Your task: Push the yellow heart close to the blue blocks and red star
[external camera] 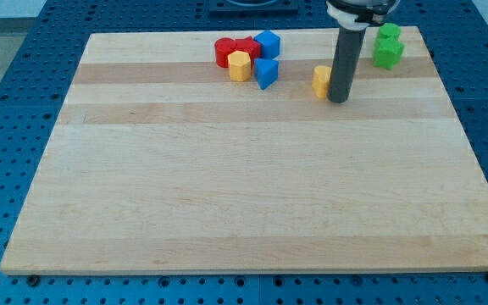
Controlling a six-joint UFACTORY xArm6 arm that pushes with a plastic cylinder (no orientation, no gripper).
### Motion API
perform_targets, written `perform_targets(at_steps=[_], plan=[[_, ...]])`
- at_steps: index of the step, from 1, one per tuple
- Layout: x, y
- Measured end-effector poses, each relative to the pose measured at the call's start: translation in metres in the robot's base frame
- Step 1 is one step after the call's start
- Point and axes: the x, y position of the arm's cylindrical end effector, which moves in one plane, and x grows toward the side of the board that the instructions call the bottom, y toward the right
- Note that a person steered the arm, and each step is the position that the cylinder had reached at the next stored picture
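— Where's the heart?
— The yellow heart (321, 81) sits near the worktop (244, 186) top edge, the tip (338, 100) touching its right side. There's no gripper, only a rod.
— Any risks?
— An off-centre push could make it spin away, or it could knock the blue blocks (266, 59) and red star (246, 48) apart.

Open bare strip of pale wooden worktop (227, 195) between small yellow heart block (321, 80) and blue block (266, 73). Dark rod's tip (338, 100) touching heart's right side.
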Motion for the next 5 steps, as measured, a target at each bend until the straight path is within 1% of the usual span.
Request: perform_targets(at_steps=[1,5], plan=[[-0.015,0.005],[-0.016,-0.035]])
